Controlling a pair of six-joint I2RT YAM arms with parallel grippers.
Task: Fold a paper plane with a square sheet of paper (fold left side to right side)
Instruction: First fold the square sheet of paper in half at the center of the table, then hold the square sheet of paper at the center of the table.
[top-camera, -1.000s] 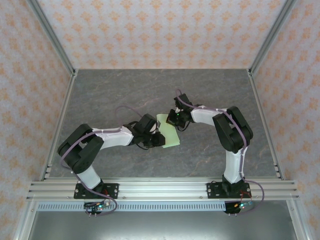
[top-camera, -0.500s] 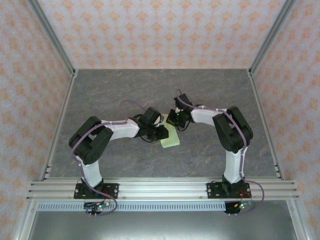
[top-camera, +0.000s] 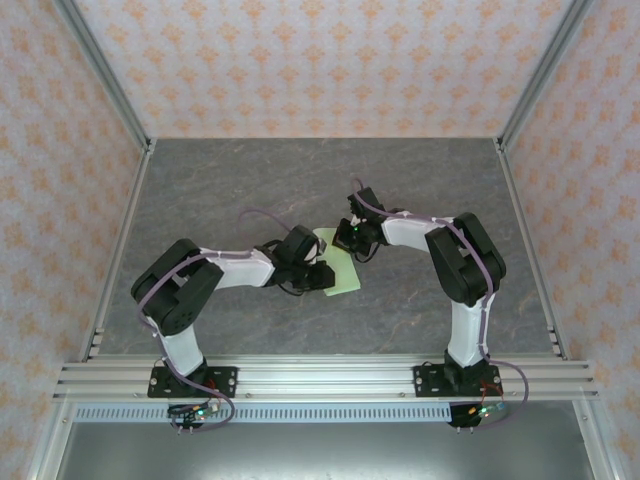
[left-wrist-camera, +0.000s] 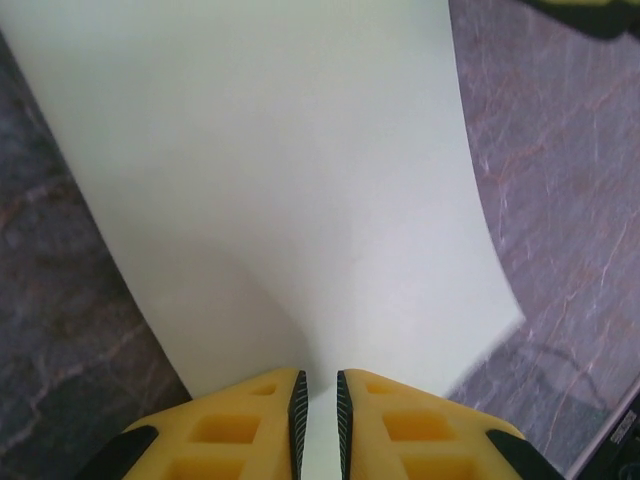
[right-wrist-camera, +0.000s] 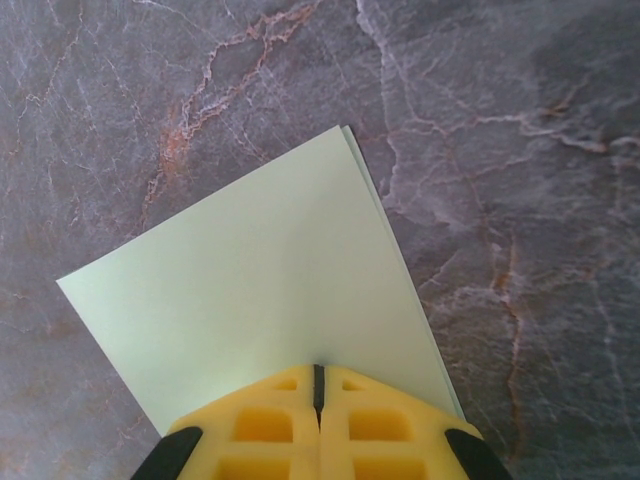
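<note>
Lying near the middle of the grey marbled tabletop (top-camera: 250, 180), one square sheet of paper (top-camera: 341, 272), pale green and plain, sits between two grippers, one on each of the two arms.

The left gripper (top-camera: 322, 272) meets the sheet at its left side. In the left wrist view its two yellow fingers (left-wrist-camera: 230, 430) stand almost together, with only a thin slit between them. The pale paper runs down into that slit, but the jaws are part open, not clamped on the sheet. Beyond the fingers the paper (left-wrist-camera: 280, 180) bows in a soft curve, and the marbled surface shows on both sides of it.

The right gripper (top-camera: 349, 240) is at the sheet's far end, over the part farthest from the arm bases. In the right wrist view its two yellow fingers (right-wrist-camera: 260, 420) are pressed fully together, tips over the near edge of the paper (right-wrist-camera: 270, 300). Whether they pinch the paper or only bear down on it cannot be told. Along the sheet's right edge in that view a second edge shows just beside the first, so two layers lie one on the other there. The upper layer looks flat and uncreased.
</note>
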